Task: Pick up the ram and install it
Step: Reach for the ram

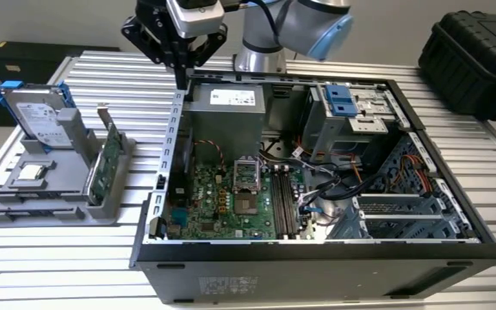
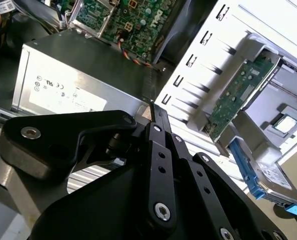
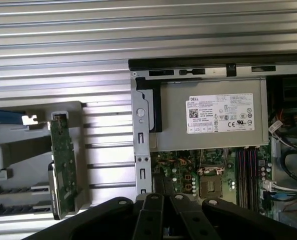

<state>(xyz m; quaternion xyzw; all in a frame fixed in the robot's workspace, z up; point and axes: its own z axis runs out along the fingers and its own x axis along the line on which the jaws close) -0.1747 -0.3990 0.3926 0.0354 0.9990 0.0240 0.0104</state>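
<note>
Holds jaws pinched tip to tip, nothing discernible between. Hangs gripper [image 1: 181, 79] above case wall [image 1: 176, 129] beside power supply [image 1: 225, 110]. Cannot locate ram; should approach it squarely, gripping flat faces, avoiding contacts.

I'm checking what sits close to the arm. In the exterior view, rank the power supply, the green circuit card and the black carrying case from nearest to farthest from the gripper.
1. Power supply, inside the computer case, just below the gripper.
2. Green circuit card, upright in the grey holder, toward the exterior view's left.
3. Black carrying case, at the exterior view's far right.
</note>
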